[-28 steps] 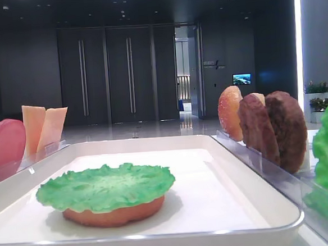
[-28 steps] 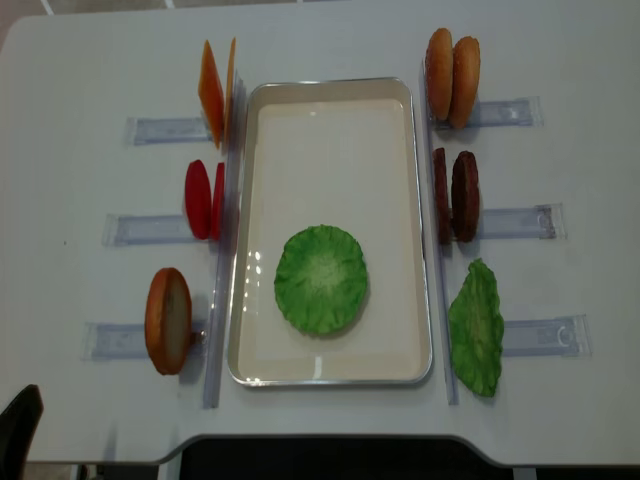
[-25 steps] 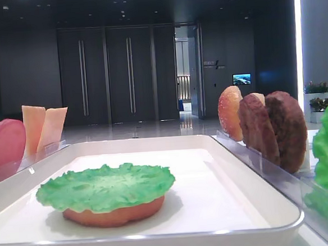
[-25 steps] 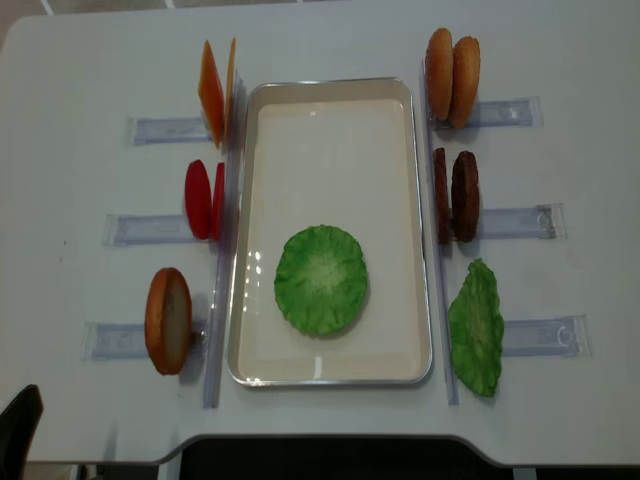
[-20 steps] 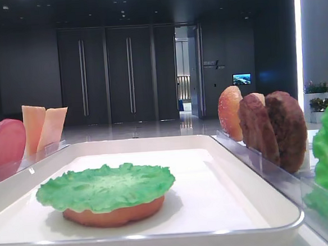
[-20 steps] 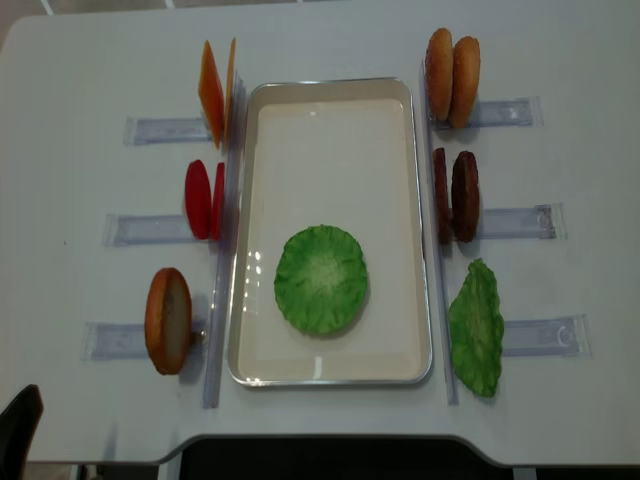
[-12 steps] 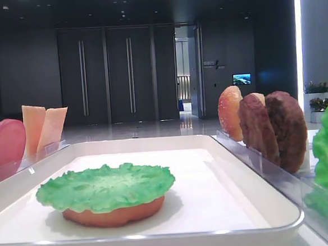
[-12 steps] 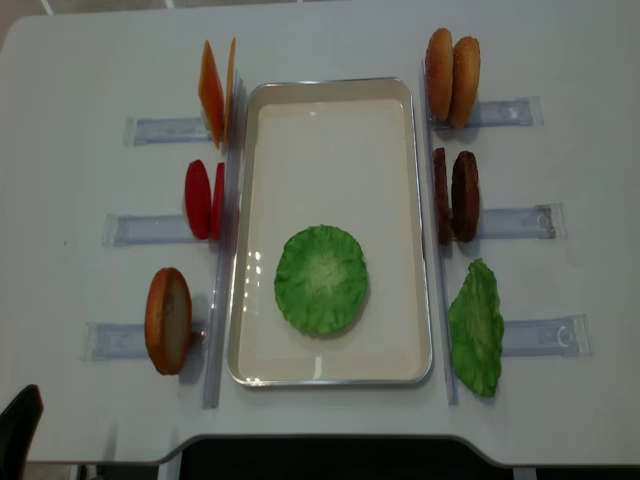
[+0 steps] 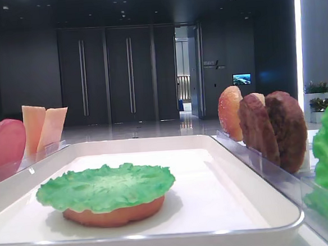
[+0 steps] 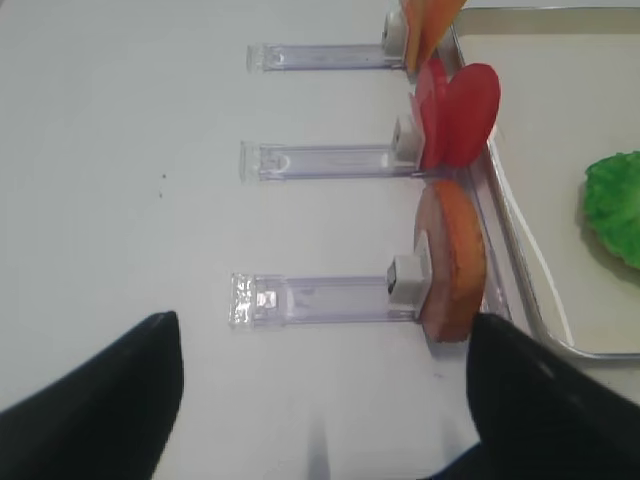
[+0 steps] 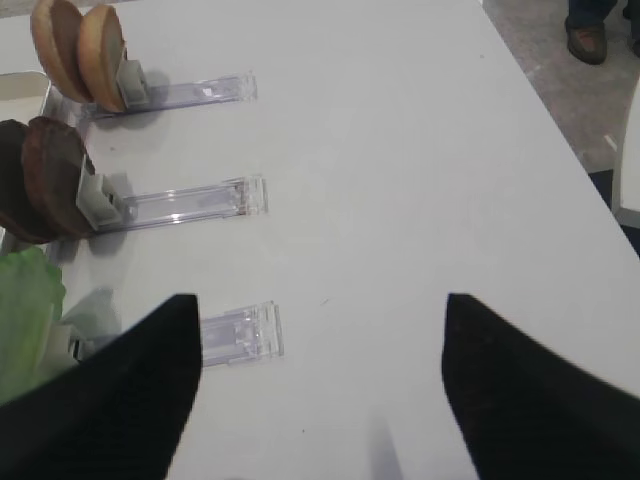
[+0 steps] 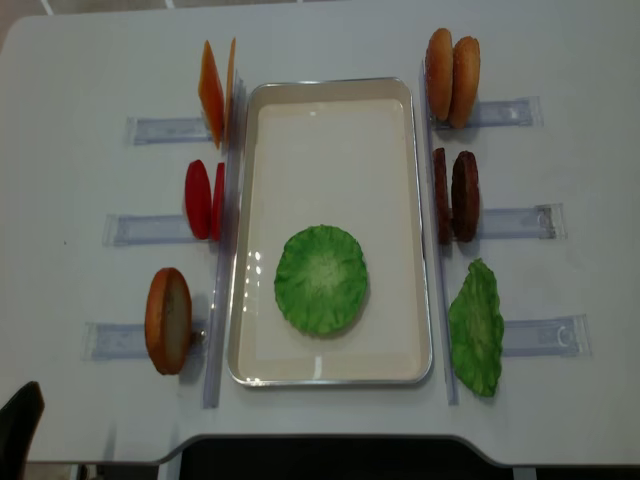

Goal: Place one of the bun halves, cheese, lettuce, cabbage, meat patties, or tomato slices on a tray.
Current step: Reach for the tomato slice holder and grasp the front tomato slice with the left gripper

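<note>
The white tray lies mid-table. On it, a lettuce leaf covers a bun half. Left of the tray stand cheese, tomato slices and one bun half. Right of it stand two bun halves, meat patties and another lettuce leaf. My left gripper hovers open over bare table, near the left bun half. My right gripper is open too, over bare table right of the lettuce. Cabbage does not show.
Each food item beside the tray stands in a clear plastic rack that sticks out sideways from the tray. The table's front edge runs just below the tray. A dark part of the left arm shows at the bottom left corner.
</note>
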`<move>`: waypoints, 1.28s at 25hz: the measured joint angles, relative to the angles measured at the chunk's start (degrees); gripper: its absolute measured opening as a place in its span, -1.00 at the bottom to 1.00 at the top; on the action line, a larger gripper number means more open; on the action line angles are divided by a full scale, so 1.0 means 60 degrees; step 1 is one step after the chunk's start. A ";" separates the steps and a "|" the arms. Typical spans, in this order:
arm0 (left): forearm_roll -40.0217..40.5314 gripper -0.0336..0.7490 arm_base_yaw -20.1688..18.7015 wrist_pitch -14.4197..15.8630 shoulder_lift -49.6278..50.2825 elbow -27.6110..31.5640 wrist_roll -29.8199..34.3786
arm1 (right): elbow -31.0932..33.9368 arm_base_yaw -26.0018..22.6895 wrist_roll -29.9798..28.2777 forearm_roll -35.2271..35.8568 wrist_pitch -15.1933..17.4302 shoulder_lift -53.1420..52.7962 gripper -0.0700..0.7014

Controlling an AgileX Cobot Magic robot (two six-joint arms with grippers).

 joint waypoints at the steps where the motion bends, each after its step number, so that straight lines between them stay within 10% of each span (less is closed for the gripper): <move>1: 0.0000 0.85 0.0000 0.0000 0.0197 0.0000 0.0000 | 0.0000 0.0000 0.0000 0.0000 0.0000 0.0000 0.44; 32: 0.0482 0.85 0.0000 0.1149 1.0848 -0.5856 0.0004 | 0.0000 0.0000 0.0000 0.0000 -0.0027 0.0000 0.43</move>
